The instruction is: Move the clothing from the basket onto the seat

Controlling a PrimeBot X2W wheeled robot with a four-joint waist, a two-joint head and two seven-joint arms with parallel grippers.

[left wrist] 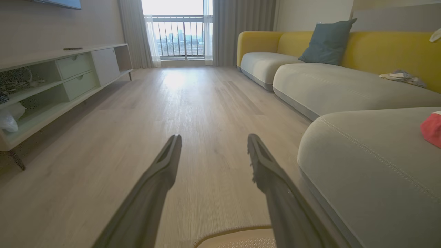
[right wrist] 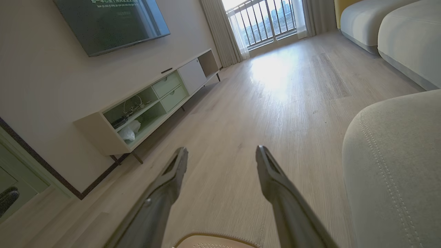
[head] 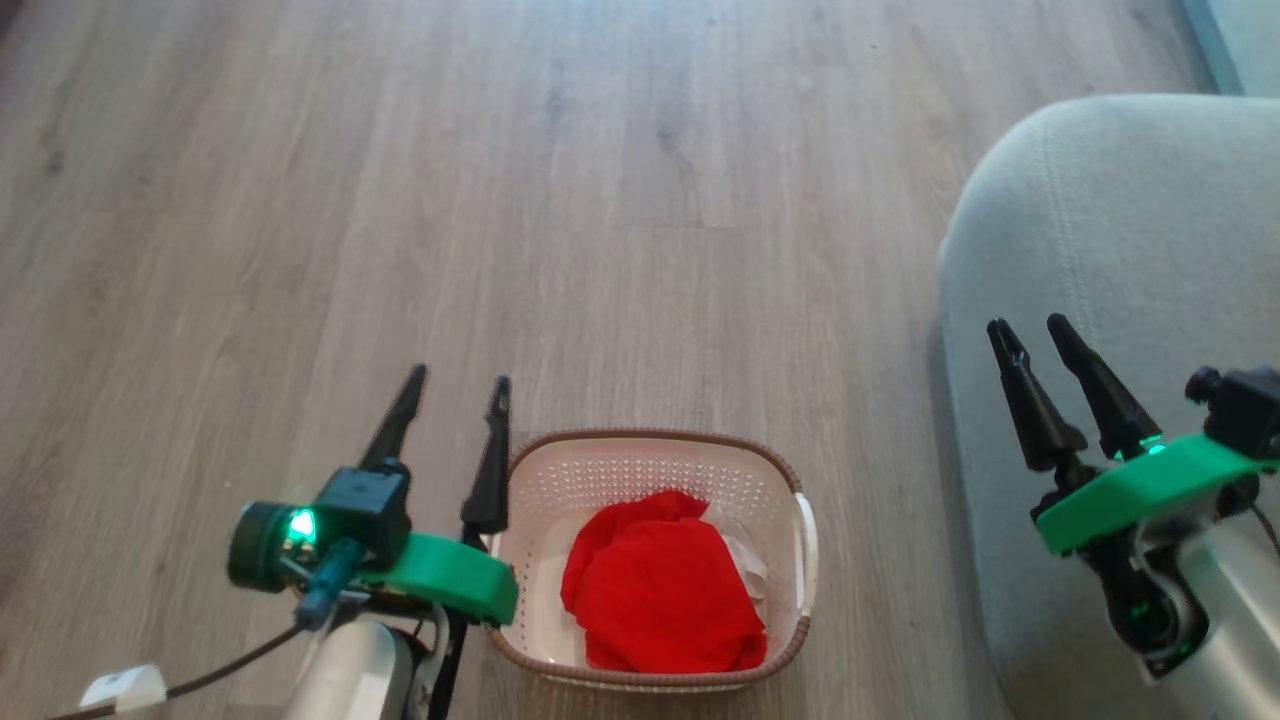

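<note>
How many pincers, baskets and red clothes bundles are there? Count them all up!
Pincers: 2, the left pincer and the right pincer
Baskets: 1, the basket
Red clothing bundles: 2, one in the basket, one on the seat
Total: 5

Clothing [head: 665, 600] is red, basket [head: 620, 478] cream, seat [head: 1120, 220] grey-green.

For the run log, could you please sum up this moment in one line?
left gripper: open, empty, left of basket | right gripper: open, empty, by seat | clothing: heaped in basket | grasp: not yet
</note>
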